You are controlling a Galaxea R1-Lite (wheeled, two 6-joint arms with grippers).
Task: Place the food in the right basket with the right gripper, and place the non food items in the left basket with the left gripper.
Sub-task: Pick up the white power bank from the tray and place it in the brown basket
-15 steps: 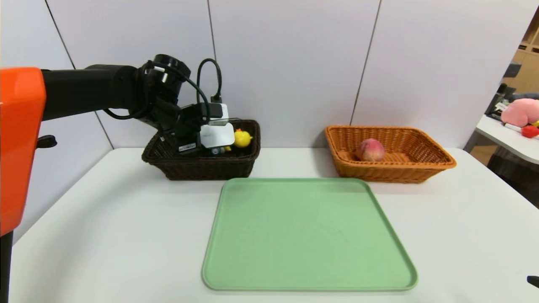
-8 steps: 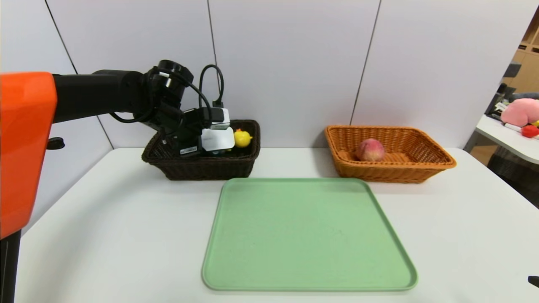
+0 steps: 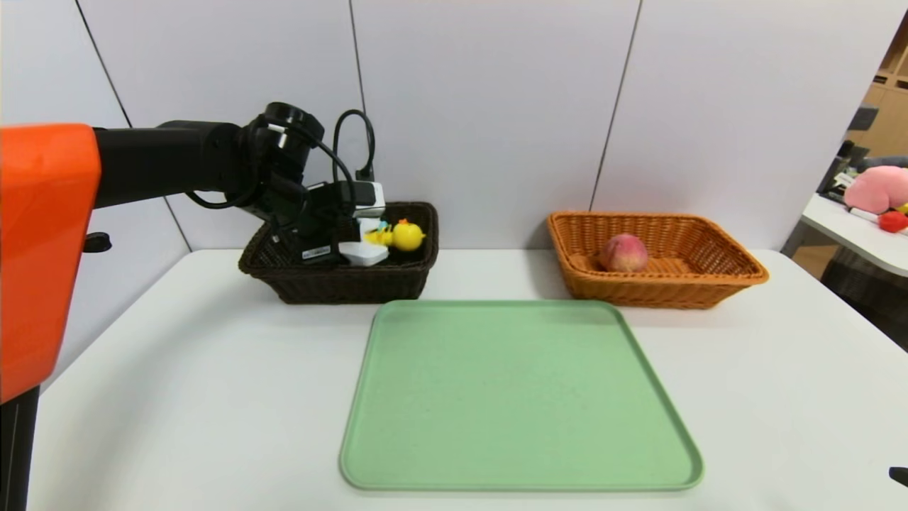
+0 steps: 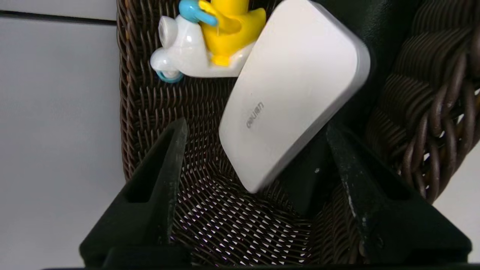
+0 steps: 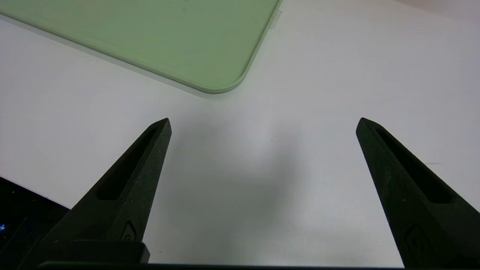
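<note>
A white table (image 3: 177,397) stands against a pale grey panelled wall (image 3: 482,106) with thin dark seams. At far right, a second white table (image 3: 848,238) carries what may be a pink plush toy (image 3: 876,188), before wooden shelving (image 3: 890,106).

A: Is the room bright?
B: Yes, even overhead light. The table (image 3: 177,397) shows only soft shadows under the tray (image 3: 518,397).
A: Any blur or glare?
B: The white case (image 4: 292,93) smears slightly. Wicker beneath it glints in small highlights.
</note>
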